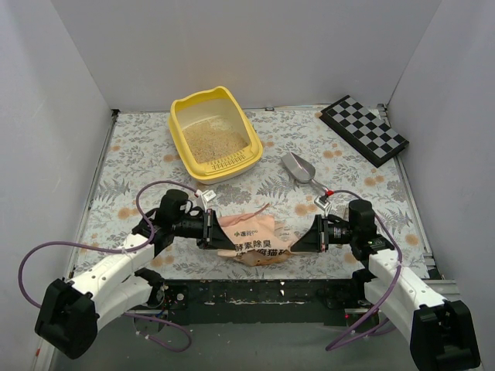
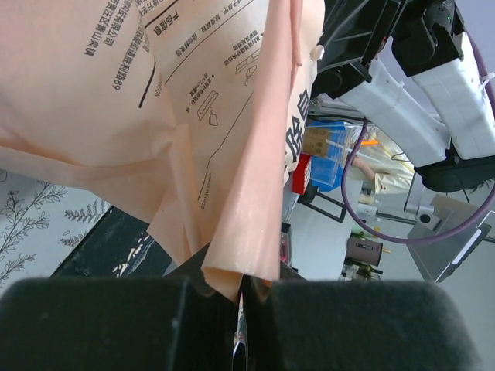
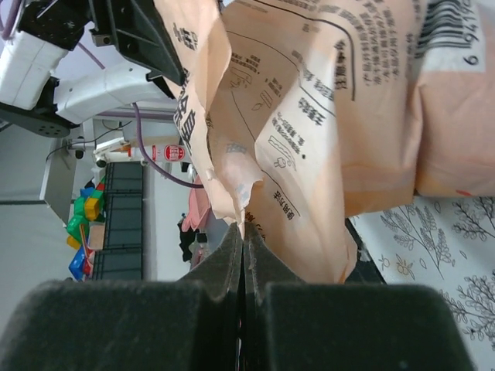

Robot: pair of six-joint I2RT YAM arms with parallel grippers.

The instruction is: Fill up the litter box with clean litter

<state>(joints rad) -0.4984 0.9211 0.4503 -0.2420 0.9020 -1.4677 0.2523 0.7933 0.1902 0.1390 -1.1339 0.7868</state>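
The yellow litter box stands at the back of the table, left of centre, with pale beige clean litter lying inside it. A crinkled orange-pink printed bag hangs between my two grippers near the table's front edge. My left gripper is shut on the bag's left edge. My right gripper is shut on the bag's right edge. The bag also fills most of both wrist views.
A silver metal scoop lies right of the litter box. A black-and-white checkered board leans at the back right corner. White walls enclose the floral tablecloth on three sides.
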